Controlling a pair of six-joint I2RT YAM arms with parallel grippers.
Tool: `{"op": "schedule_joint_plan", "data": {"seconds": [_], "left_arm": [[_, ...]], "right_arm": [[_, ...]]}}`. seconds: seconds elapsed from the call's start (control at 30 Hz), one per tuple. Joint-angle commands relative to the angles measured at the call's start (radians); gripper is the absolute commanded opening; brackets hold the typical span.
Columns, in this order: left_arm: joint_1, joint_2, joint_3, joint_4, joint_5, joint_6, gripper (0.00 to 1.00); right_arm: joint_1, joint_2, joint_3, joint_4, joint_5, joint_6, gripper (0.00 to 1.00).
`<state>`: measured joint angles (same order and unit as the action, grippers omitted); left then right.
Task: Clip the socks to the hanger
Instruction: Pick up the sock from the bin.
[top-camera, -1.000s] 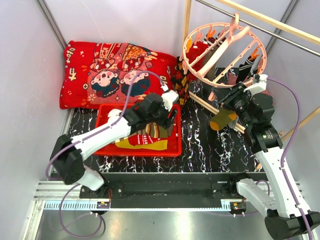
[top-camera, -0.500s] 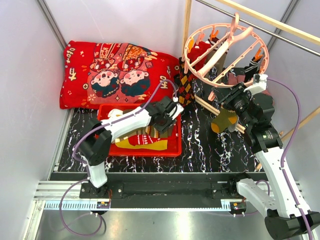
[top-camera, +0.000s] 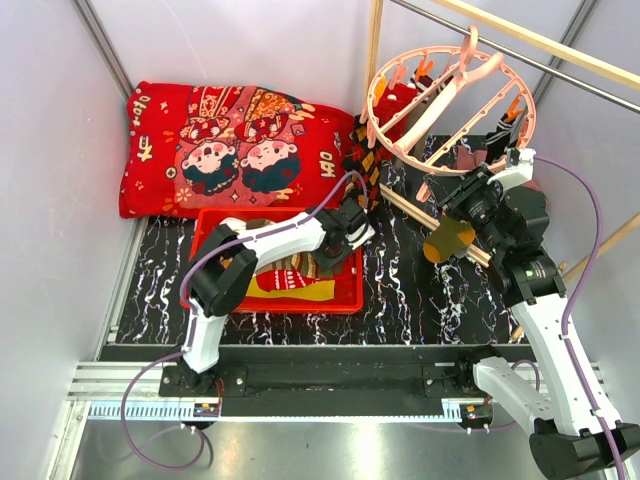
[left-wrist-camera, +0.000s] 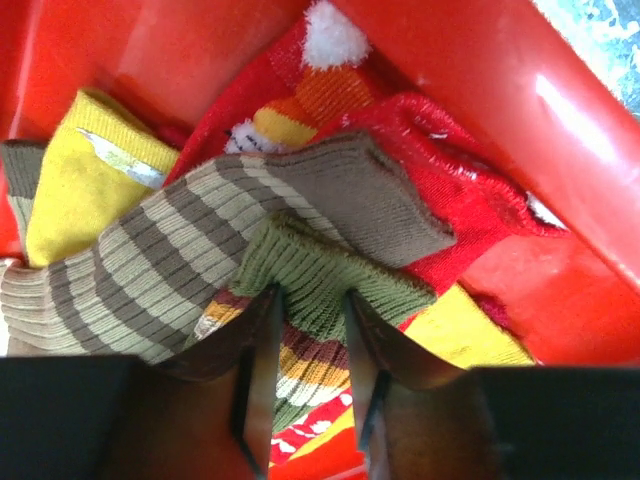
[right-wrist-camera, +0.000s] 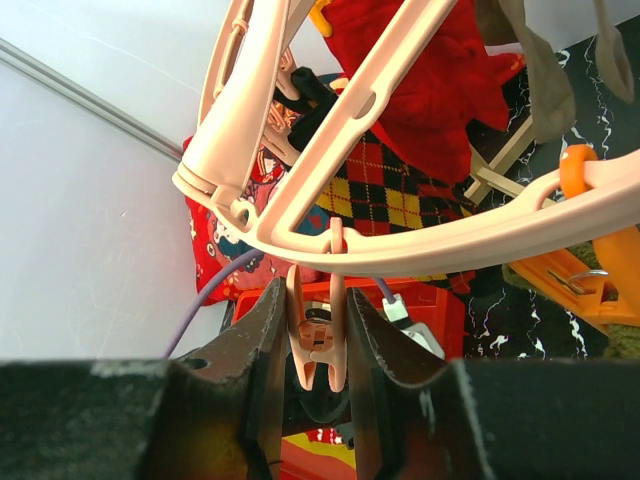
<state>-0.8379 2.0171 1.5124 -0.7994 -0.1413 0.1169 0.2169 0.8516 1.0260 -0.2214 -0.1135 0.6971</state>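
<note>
Olive sock (left-wrist-camera: 330, 268) (in red bin (left-wrist-camera: 560, 150)), cuff — between left gripper (left-wrist-camera: 310, 298) jaws

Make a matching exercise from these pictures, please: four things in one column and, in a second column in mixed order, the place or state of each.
Things:
1. left gripper
2. right gripper
3. argyle sock
4. cushion

Places or states:
a. hangs under the ring of the hanger
b. lies at the back left
c. closed on a pale-pink clip
d. in the red tray, jaws around an olive-green sock

Pairs: 1-d, 2-c, 3-a, 4-b
</note>
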Motion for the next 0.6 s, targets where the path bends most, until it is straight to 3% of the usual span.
{"op": "schedule_joint_plan", "data": {"seconds": [0.0, 0.23, 0.57], "left_arm": [[-0.001, -0.006, 0.045, -0.043, 0.014, 0.012, 0.27], [-0.001, -0.138, 0.039, -0.070, 0.071, 0.009, 0.10], [0.008, -0.391, -0.011, -0.061, 0.077, 0.029, 0.01]], "right_arm": [[0.001, -0.010, 0.009, 0.037, 0.028, -0.011, 0.00], [0.001, -0.010, 0.009, 0.037, 0.029, -0.010, 0.00], [0.001, -0.016, 0.013, 0.034, 0.028, -0.010, 0.00]]}}
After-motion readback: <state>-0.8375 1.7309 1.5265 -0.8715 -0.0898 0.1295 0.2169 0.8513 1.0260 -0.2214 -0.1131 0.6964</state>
